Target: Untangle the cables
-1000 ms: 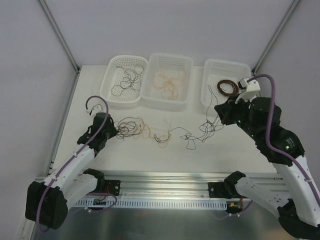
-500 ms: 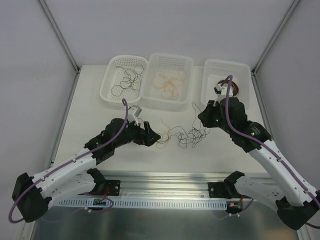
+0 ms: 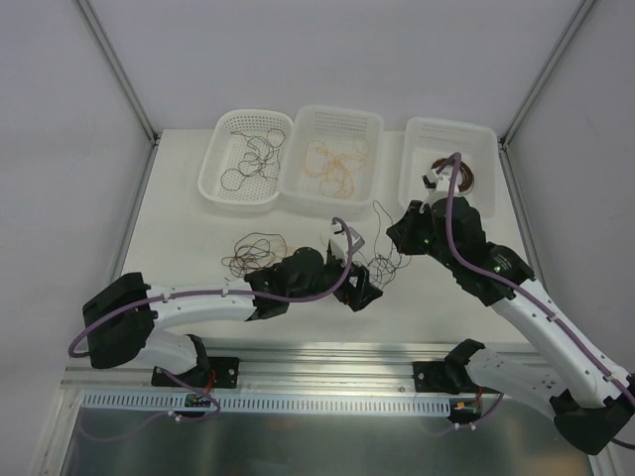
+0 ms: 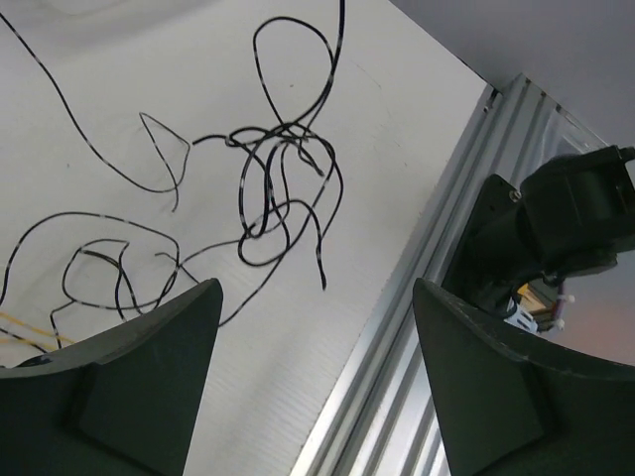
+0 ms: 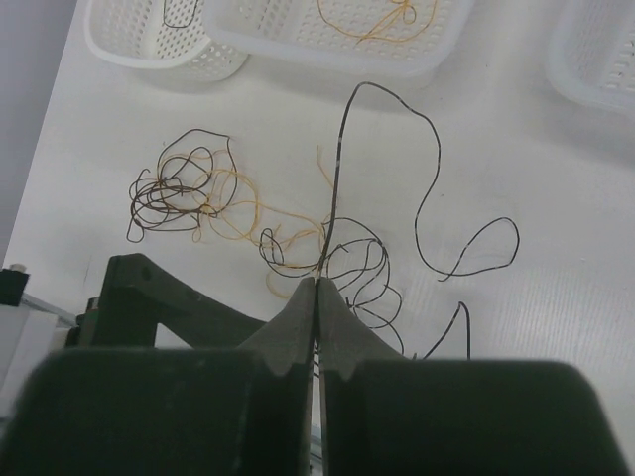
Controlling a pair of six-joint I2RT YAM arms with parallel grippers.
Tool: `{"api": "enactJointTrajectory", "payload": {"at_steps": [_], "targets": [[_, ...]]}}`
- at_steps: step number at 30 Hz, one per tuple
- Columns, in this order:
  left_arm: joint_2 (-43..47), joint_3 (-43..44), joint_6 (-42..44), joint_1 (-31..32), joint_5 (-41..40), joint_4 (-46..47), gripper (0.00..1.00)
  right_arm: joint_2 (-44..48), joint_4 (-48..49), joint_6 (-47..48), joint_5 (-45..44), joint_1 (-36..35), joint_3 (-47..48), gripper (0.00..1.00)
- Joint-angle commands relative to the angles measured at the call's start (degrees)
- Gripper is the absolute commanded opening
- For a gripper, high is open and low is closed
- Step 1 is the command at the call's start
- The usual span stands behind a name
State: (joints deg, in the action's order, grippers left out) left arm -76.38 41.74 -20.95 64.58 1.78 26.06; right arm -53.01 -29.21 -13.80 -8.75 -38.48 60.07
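The left pincer [image 4: 316, 297] is hovering with fingers spread wide over the white worktop [image 4: 397, 119], just above the cables [image 4: 273, 178], which are lying there as hair-thin black loops knotted with orange-yellow and brown strands. The right pincer [image 5: 316, 285] is pinching one black strand shut. Beyond, three white baskets [image 3: 327, 206] are holding more wires

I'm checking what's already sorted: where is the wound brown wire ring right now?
In the top view, the brown wire ring lies inside the right-hand basket, the rightmost of three along the far side, next to the middle basket.
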Motion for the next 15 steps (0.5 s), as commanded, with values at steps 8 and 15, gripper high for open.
{"api": "enactJointTrajectory", "payload": {"at_steps": [8,15], "targets": [[-13.87,7.4,2.84,1.43,-4.58,14.52,0.68,2.3,2.23,-2.28,-1.18,-1.16,-0.66,0.01],[-12.4,1.6,3.63,1.34,-12.4,15.69,0.0,3.88,-1.19,1.31,-6.09,-1.16,0.13,0.0]]}}
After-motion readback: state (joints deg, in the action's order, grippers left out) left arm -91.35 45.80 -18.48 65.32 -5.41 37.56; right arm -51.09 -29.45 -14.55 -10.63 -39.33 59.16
